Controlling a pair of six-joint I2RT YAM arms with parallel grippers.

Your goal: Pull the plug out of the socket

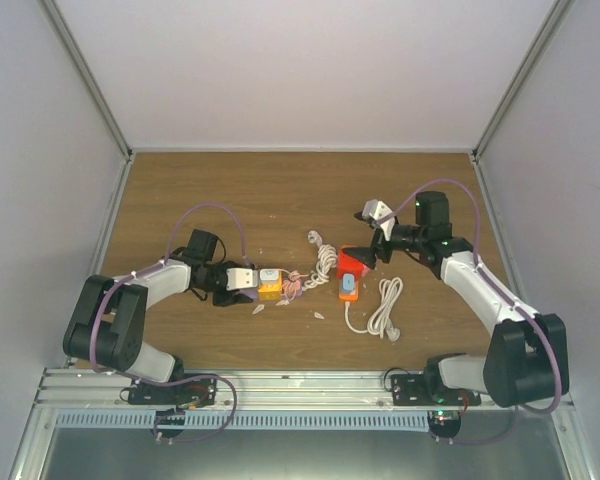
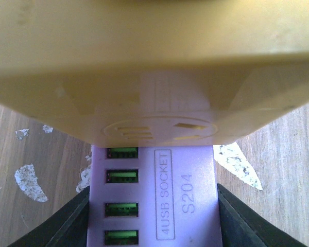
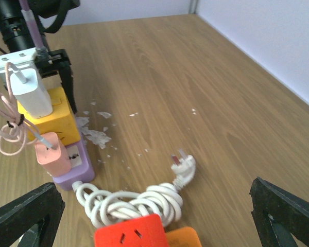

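Note:
A purple USB socket strip (image 2: 159,206) with a yellow block (image 2: 154,62) on it lies left of the table's middle. My left gripper (image 2: 153,206) is shut on the strip, one black finger on each side. A white charger plug (image 3: 30,91) sits in the yellow block (image 3: 49,121). A pink plug (image 3: 52,154) with a looped pink cable sits in the purple strip (image 3: 77,167). My right gripper (image 3: 154,208) hangs open over a red socket (image 3: 139,234), touching nothing. From above, the left gripper (image 1: 230,284) and right gripper (image 1: 368,252) are well apart.
A coiled white cord (image 3: 136,203) with a loose white plug (image 3: 184,167) lies by the red socket (image 1: 355,262). An orange and blue adapter (image 1: 348,287) and another white cable (image 1: 385,310) lie near the front. White flecks (image 3: 95,135) dot the wooden table (image 1: 280,190). Walls enclose three sides.

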